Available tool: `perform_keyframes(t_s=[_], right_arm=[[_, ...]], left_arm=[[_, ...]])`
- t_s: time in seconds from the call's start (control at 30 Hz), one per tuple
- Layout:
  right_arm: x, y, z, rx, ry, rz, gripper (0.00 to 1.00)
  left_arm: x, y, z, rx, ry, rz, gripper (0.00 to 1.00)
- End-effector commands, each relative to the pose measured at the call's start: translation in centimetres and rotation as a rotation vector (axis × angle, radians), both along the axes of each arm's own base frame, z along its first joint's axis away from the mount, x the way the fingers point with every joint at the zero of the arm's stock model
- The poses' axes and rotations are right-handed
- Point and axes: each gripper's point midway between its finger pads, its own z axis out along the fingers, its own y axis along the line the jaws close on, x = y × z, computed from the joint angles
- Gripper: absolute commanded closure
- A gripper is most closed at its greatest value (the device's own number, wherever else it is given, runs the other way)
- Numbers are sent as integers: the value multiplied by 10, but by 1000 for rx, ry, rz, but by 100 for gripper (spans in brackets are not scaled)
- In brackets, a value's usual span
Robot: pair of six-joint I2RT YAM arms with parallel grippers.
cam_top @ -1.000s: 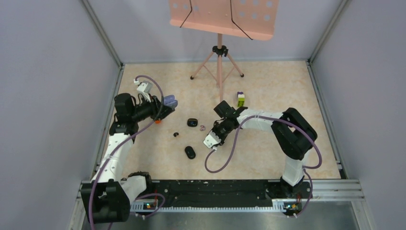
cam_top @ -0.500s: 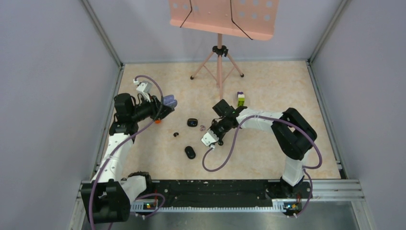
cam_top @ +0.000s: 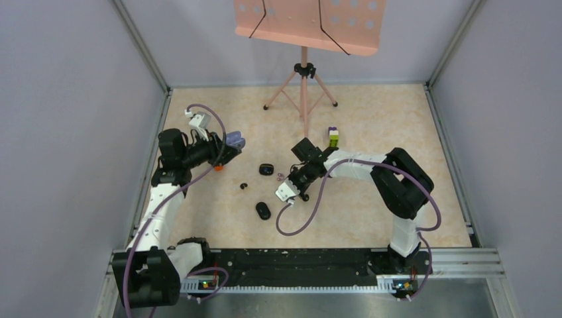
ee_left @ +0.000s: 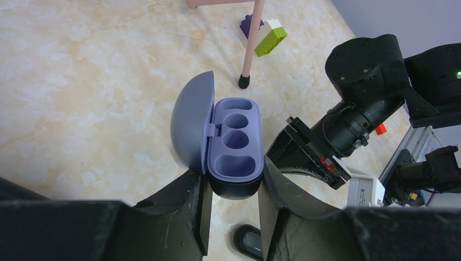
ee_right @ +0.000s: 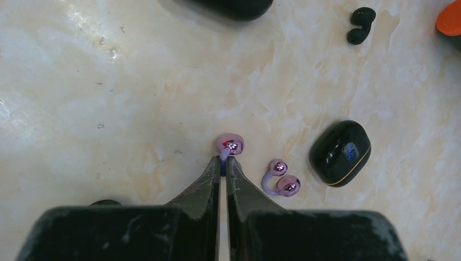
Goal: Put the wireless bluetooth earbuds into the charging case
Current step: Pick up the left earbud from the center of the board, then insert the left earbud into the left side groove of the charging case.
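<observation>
Your right gripper (ee_right: 223, 165) pinches the purple bud (ee_right: 231, 144) by its thin stem only, so it may slip on lifting; left gripper (ee_left: 234, 184) clamps the case (ee_left: 235, 140).

Black case (ee_right: 231, 6) cut off at my right wrist view's top edge, orange object (ee_right: 451, 19) clipped upper right, purple earbud (ee_right: 231, 145), its stem hidden between my fingertips (ee_right: 209, 182)

No readable text, brand or number; blue mark on black charging case (ee_right: 340, 154) illegible.
</observation>
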Motion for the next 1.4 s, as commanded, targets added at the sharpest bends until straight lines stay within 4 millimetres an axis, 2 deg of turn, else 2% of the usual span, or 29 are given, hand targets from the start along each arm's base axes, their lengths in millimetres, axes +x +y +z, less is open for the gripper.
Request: perform_keyframes(t_s=[0.0,0.1,0.17,0.3,0.43,0.57,0.7,0.9,1.13,1.37], right_arm=[[4,17,26,48,0,-16,100],[14,15,51,44,37,-122,100],[23,13,85,69,87,-206,100],[20,-6,142,51,195,-335,100],[10,-23,192,64,292,-467,100],[1,-27,235,121,434,-595,100],[2,-26,271,183,556,-690,100],[-2,-17,300,213,684,-736,100],[-6,-5,305,220,738,-734,100],[-11,3,304,223,772,-711,100]], left_arm=[[7,1,19,9,-74,-9,100],[3,-4,20,-1,-93,-60,100],[-2,-12,23,-9,-141,-138,100],[-4,-20,26,-18,-186,-208,100],[-6,-32,28,8,-251,-303,100],[-11,-48,35,39,-340,-410,100],[-21,-68,42,70,-425,-530,100],[-37,-98,46,115,-519,-684,100],[-50,-120,50,112,-560,-772,100],[-56,-127,59,93,-572,-799,100]])
